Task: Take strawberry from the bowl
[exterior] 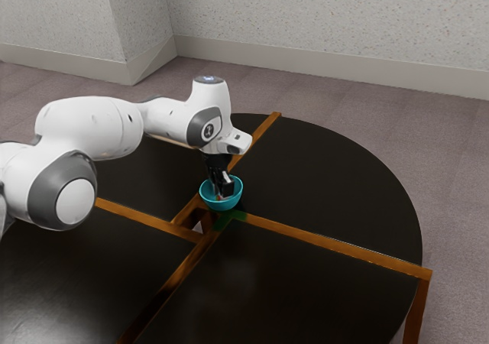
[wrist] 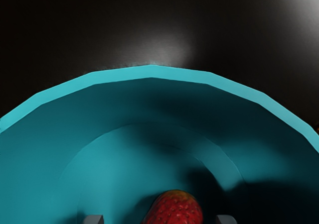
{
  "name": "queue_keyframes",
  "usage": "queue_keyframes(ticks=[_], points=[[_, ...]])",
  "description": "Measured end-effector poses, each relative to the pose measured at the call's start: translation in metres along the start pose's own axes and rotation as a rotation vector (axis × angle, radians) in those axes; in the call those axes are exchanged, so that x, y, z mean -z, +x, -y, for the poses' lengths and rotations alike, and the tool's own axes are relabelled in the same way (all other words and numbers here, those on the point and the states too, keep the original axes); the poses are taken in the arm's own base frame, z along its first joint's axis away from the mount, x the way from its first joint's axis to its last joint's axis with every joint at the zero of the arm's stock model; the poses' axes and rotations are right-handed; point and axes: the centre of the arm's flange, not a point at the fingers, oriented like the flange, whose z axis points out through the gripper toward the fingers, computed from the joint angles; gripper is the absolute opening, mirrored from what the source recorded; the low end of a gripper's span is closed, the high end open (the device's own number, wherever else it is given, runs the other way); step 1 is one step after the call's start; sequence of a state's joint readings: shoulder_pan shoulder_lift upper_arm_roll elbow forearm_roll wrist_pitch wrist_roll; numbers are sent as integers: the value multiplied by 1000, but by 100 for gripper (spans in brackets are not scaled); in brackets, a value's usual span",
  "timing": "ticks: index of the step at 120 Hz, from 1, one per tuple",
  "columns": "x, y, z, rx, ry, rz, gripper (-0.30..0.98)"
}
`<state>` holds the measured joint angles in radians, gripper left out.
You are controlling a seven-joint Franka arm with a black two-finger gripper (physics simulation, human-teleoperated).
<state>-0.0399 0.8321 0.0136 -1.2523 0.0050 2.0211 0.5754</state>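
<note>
Jaws are wide open, empty, strawberry (wrist: 173, 210) between them in the mid-frame teal bowl (exterior: 222, 205); I'd even the gaps, then squeeze gently.

Office-like rm | speckled wall (exterior: 328, 15) | pale baseboard (exterior: 328, 65) | gry-mauve carpet (exterior: 458, 153) | rnd dk tbl (exterior: 328, 176) w/ wood strips (exterior: 328, 242)

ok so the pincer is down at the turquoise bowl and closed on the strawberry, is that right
Not quite: the pincer isn't closed on the strawberry. The wrist view shows it open, a fingertip on either side of the fruit with a gap between each and the berry. It is down at the turquoise bowl, as you say.
</note>
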Motion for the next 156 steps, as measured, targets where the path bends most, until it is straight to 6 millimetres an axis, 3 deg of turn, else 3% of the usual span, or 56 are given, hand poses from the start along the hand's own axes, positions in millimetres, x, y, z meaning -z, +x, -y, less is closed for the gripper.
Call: queue_keyframes(ticks=[80, 96, 110, 120, 133, 146, 156], points=[[-2, -1, 8, 23, -7, -38, 12], [12, 0, 7, 22, 2, -51, 10], [46, 4, -4, 10, 21, -81, 8], [75, 11, -30, -23, 33, -99, 8], [98, 40, -108, -127, 36, -106, 7], [95, 67, -186, -227, 32, -95, 7], [67, 80, -219, -266, 22, -67, 6]])
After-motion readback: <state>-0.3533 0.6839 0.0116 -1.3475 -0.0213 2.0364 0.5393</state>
